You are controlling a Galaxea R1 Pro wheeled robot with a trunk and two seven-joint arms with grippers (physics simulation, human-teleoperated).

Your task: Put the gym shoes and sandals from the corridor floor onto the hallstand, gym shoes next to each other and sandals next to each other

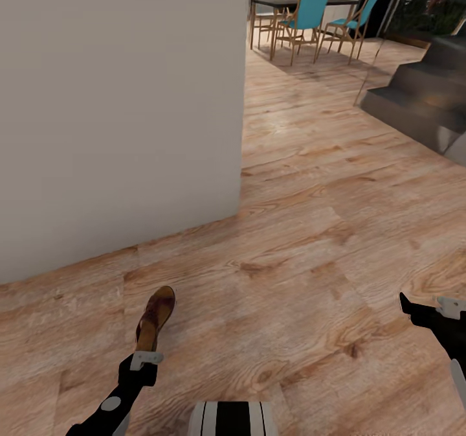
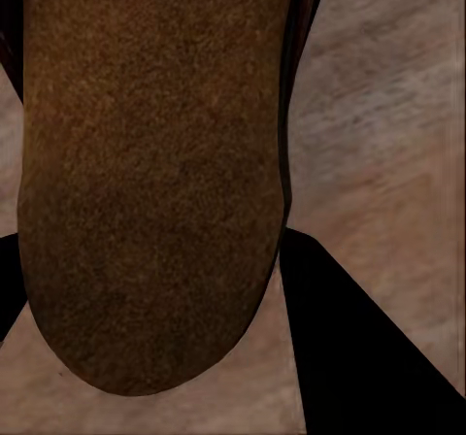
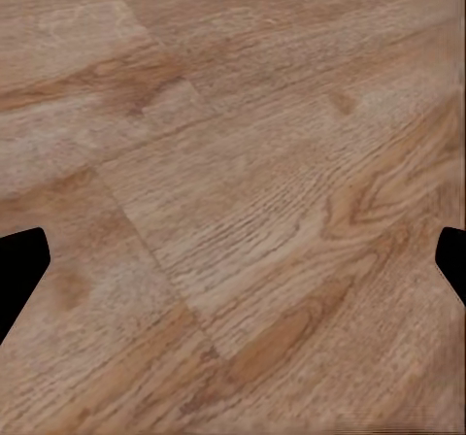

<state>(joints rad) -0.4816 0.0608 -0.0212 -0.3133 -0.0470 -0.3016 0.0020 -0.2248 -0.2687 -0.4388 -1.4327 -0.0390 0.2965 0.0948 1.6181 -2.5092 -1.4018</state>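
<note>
The left gripper (image 1: pixel 146 352) held one brown sandal (image 1: pixel 155 318) by its heel end, the toe pointing away from the robot and the sole raised over the corridor floor (image 1: pixel 291 241); in the left wrist view the sandal's (image 2: pixel 155 173) grainy brown insole lay right before the camera, a dark finger (image 2: pixel 359 348) pressed along one edge and another at the opposite edge, so the jaws were closed on it; pale wood planks (image 2: pixel 388 144) showed past it. The right gripper (image 1: pixel 408 306) hung low at the robot's right side over bare planks; in its wrist view the two dark fingertips (image 3: pixel 19 270) sat at opposite edges of the picture with only the wood floor (image 3: pixel 233 202) between them, so the jaws stood wide and held nothing. A plain pale wall (image 1: pixel 116 99) rose close ahead and to the left, its corner ending about mid-picture and blocking what lay behind it; to the right of that corner the floor ran on, open, toward a dark dining table (image 1: pixel 304 2) with turquoise chairs (image 1: pixel 310 15) on wooden legs, well away; dark grey steps (image 1: pixel 421 92) climbed at the far right, with greenery (image 1: pixel 433 8) behind them. The robot's own white and black trunk (image 1: pixel 233 418) showed at the bottom edge, between the arms.
</note>
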